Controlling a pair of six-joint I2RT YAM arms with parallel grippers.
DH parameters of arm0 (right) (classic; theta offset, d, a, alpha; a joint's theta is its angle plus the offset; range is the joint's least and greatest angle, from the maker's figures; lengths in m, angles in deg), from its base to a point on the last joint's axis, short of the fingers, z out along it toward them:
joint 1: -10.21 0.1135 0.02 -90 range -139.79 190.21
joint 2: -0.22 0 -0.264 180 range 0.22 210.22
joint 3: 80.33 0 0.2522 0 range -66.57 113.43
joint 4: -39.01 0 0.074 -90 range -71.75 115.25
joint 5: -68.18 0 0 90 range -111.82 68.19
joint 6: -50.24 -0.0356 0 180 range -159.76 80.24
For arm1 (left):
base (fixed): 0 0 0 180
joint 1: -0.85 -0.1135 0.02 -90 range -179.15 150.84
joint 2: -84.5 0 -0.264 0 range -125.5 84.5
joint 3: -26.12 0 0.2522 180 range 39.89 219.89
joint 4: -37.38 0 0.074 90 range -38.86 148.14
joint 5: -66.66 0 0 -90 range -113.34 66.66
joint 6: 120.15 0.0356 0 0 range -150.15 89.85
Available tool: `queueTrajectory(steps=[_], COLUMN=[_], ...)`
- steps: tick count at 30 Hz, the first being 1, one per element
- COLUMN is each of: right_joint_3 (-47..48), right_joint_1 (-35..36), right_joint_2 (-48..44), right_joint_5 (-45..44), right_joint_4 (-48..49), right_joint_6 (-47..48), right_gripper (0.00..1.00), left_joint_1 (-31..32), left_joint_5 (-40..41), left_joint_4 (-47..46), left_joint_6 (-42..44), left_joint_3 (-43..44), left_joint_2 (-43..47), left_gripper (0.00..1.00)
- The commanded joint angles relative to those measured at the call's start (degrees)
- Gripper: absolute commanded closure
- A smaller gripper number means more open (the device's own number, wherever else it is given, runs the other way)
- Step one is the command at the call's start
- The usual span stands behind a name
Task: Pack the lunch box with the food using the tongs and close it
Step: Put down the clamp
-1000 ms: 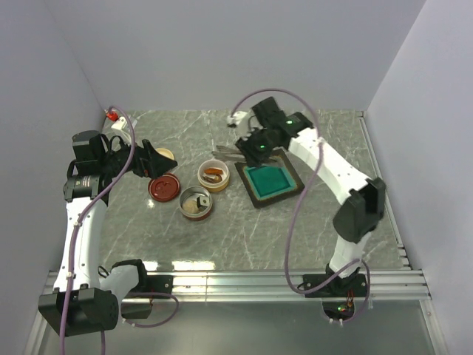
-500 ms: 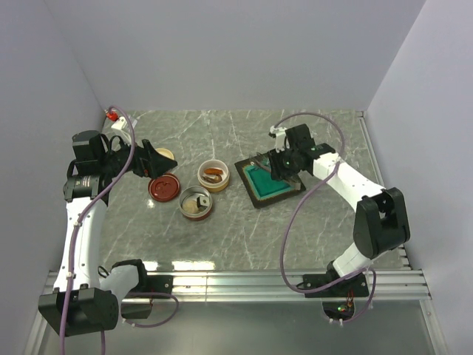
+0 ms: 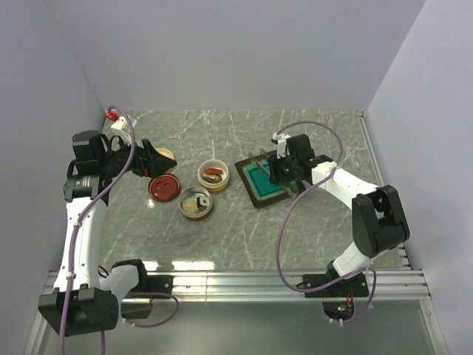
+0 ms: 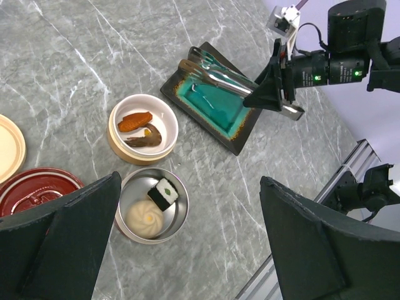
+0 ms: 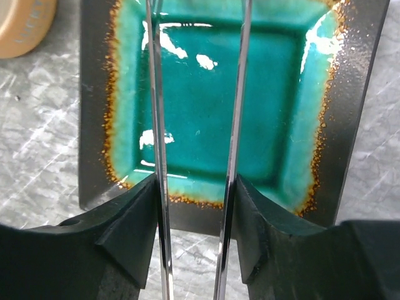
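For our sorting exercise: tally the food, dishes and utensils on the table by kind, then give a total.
Food pieces: 4
Bowls: 2
Lids: 2
Tray: 1
Tongs: 1
Total: 10

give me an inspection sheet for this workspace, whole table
surface: grey marble table, no spills seen
job's things: slim dark grey metal tongs over square teal tray; orange-red oblong and dark brown lump in cream bowl; pale round piece and white cube in round metal bowl; red lid and cream lid lying off
clutter: nothing seen
grippers: left gripper open, empty; right gripper opening around the tongs
cables: purple cable looping off each arm
surroundings: plain pale walls, metal rail at near edge
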Motion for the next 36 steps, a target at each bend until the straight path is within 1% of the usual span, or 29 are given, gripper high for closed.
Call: queueTrajectory(steps=[1,6,9,11,18,19,23,24,26,29,30,31,34,36], right_joint_3=[-0.95,-0.95,-0.16,0.19,0.72,0.98,1.86,2.12,2.91,4.32,4.76,5.55,7.48,8.8], right_joint_1=[-0.5,-0.58,-0.67,-0.58,-0.5,-0.5,-0.58,-0.5,-0.5,-0.41,-0.49,-0.58,-0.58,-0.5], right_joint_2=[0.67,2.42,3.92,4.97,5.94,5.68,4.45,4.19,2.96,1.81,1.55,1.2,0.32,-0.21], right_joint_5=[-0.37,-1.16,-1.24,-1.94,-2.91,-2.91,-2.56,-2.47,-2.3,-2.21,-2.12,-1.86,-1.6,-1.42], right_joint_4=[2.62,1.92,0.95,0.16,-0.98,-1.24,-2.91,-3.09,-3.97,-5.2,-5.46,-6.25,-7.83,-8.71], right_joint_6=[-0.39,0.31,0.92,1.01,0.84,0.66,0.4,0.22,0.22,0.22,0.22,0.22,0.48,0.66], right_gripper=[0.45,0.39,0.39,0.37,0.23,0.2,0.17,0.16,0.05,0.04,0.04,0.04,0.04,0.04], left_joint_1=[-0.29,-0.21,-0.29,-0.21,-0.29,-0.3,-0.21,-0.29,-0.21,-1.17,-1.52,-1.7,-2.23,-2.75], left_joint_5=[-0.5,-0.68,-0.59,-0.59,-0.68,-0.07,2.12,2.66,5.28,6.62,6.09,5.92,6.44,8.02], left_joint_4=[-1.26,-1.35,-1.27,-1.0,1.01,1.54,4.97,7.32,9.71,13.14,14.02,16.29,19.2,20.35], left_joint_6=[0.58,0.41,0.41,0.49,0.84,0.93,2.42,2.86,4.71,7.08,9.61,10.59,13.93,14.29], left_joint_3=[2.09,2.27,2.44,2.53,3.67,4.2,6.13,6.74,8.42,9.82,10.17,10.87,11.67,11.5], left_joint_2=[0.14,-0.21,-0.3,-0.38,-1.26,-1.61,-2.93,-3.37,-4.77,-6.01,-6.27,-6.97,-8.38,-8.73], left_gripper=[0.01,0.01,0.01,0.01,0.0,0.0,0.01,0.01,0.0,0.01,0.01,0.01,0.01,0.01])
